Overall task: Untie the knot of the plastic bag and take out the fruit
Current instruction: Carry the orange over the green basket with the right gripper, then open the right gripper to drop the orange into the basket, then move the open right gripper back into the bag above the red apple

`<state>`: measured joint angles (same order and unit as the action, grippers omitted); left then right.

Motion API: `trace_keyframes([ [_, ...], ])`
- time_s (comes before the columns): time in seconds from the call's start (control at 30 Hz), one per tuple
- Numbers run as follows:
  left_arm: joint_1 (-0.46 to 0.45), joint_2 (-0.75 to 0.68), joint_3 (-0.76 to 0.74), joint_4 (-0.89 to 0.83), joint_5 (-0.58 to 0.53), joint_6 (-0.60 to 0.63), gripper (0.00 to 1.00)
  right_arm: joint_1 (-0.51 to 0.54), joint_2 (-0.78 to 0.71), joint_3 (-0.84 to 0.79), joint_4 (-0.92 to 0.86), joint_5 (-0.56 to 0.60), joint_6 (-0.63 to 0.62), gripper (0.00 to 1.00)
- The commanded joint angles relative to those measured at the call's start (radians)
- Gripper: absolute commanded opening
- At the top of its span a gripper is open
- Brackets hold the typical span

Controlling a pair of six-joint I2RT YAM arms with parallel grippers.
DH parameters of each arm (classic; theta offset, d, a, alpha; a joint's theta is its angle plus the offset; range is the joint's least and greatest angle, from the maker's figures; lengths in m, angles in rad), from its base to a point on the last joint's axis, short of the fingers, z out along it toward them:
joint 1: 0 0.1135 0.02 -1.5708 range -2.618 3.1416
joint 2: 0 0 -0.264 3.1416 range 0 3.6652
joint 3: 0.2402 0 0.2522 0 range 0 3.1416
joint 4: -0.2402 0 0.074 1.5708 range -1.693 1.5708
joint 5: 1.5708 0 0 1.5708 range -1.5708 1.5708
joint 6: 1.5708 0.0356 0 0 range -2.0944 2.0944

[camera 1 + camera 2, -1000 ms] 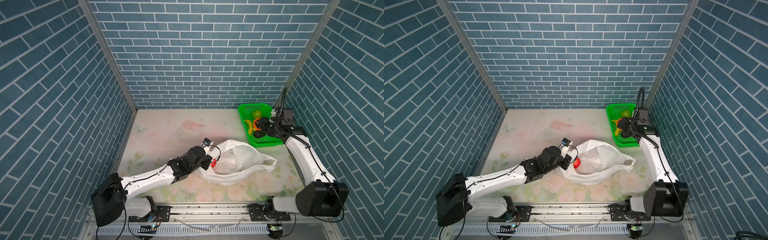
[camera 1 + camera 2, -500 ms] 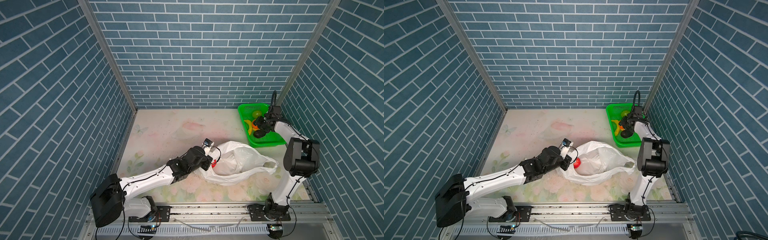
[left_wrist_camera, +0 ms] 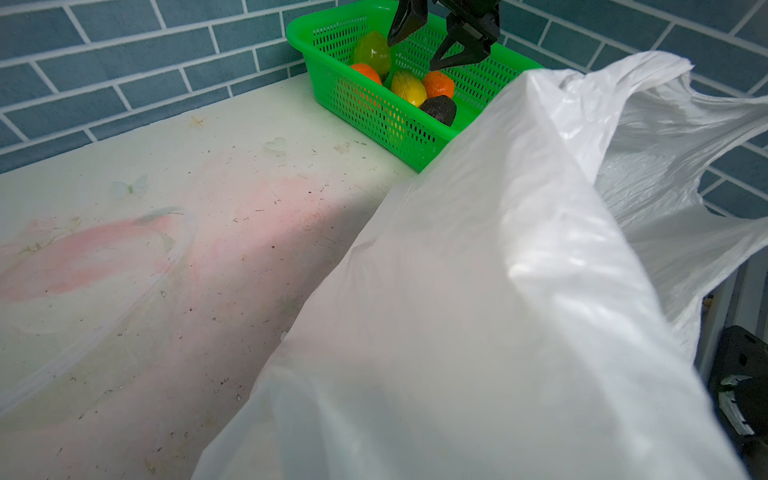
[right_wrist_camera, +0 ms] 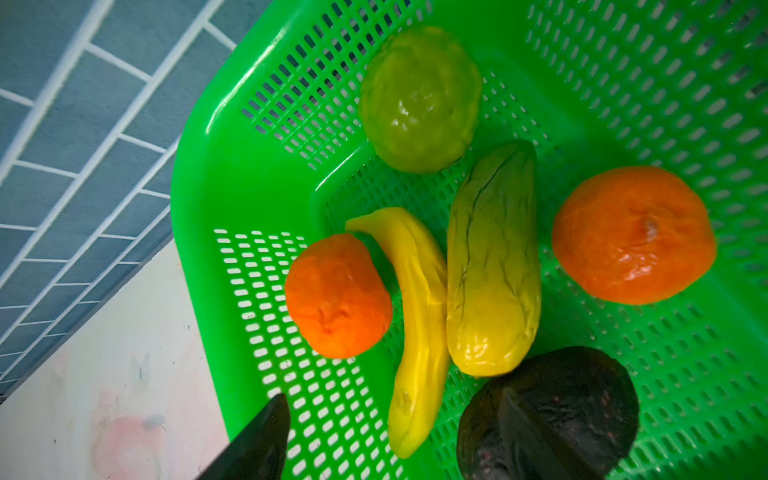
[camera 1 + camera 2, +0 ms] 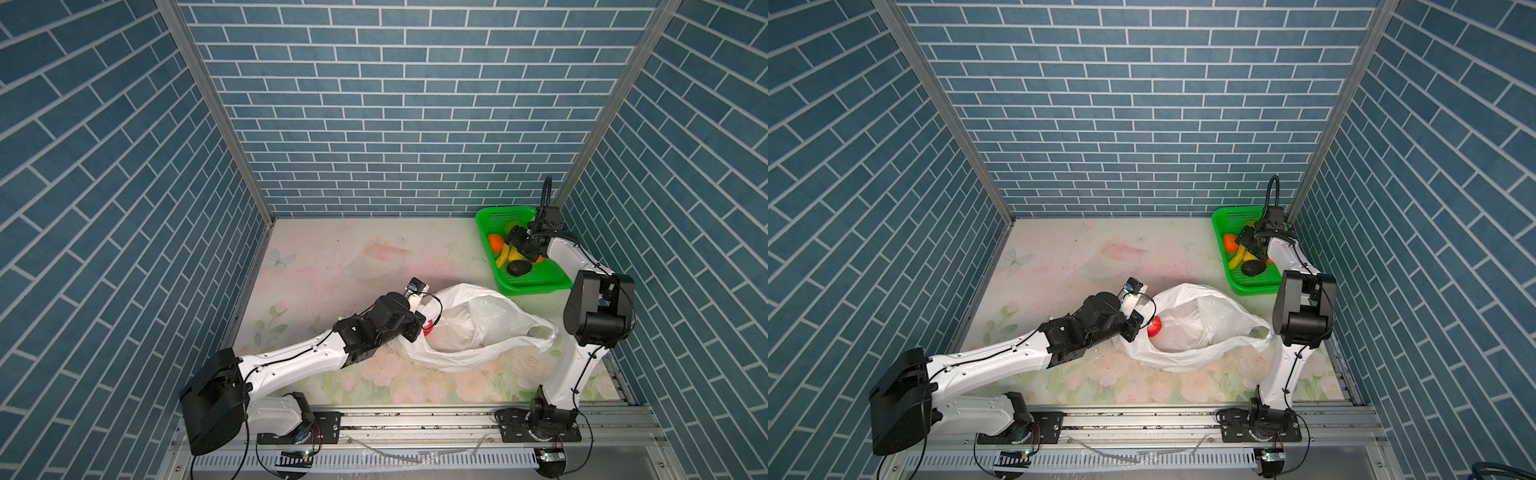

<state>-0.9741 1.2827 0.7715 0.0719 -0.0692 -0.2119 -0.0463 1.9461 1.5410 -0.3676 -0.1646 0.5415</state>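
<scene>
R claw (image 5: 517,247) is hanging released and empty over the green basket (image 5: 536,286) at the counter's (image 5: 332,249) far right corner, where six fruits (image 4: 490,266) are lying. L claw (image 5: 418,329) is clenching the plastic bag (image 5: 478,328) rim, mid-counter. One red fruit (image 5: 1154,327) is sitting at the bag's left end, just beside L claw. From R claw it is lying toward the near left, w/ the bag's whole length between. No knot is showing.

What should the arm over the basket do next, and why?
Probably lift the right gripper out of the green basket and swing it toward the plastic bag. Its jaws stand open and empty, while a small red fruit shows at the bag's edge, which the left gripper holds.
</scene>
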Motion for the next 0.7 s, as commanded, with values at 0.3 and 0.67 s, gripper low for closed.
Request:
trace_keyframes([
  [0.3,-0.003,-0.046,-0.027,0.0,0.03,0.005,0.0,0.031,-0.356,-0.156,-0.134,-0.057,-0.069,0.78],
  [0.67,0.008,-0.034,-0.015,0.009,0.055,0.006,0.0,0.224,-0.775,-0.375,-0.337,-0.056,-0.044,0.78],
])
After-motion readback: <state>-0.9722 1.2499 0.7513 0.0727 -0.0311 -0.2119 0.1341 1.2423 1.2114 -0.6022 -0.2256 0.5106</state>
